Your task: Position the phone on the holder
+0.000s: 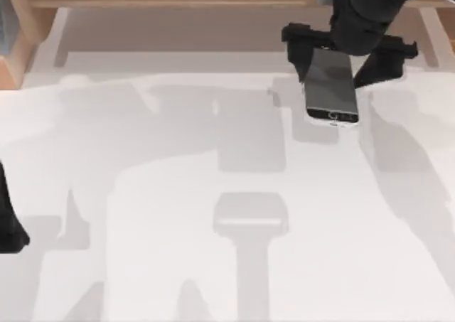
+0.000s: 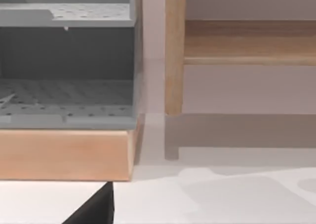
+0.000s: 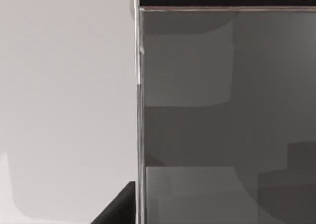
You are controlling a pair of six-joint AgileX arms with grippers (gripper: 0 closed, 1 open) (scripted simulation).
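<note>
One phone (image 1: 331, 87) is showing over the white bench (image 1: 142, 194), and one pale holder (image 1: 250, 217) is sitting on that bench. Two dark arms are showing, one at each side, and one grey perforated rack (image 2: 66, 66) is standing on one wooden base (image 2: 64, 155).

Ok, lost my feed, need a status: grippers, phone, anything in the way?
Right gripper far right of table, on the phone. Left arm parked at left edge. Holder at table centre, path between looks free.
</note>
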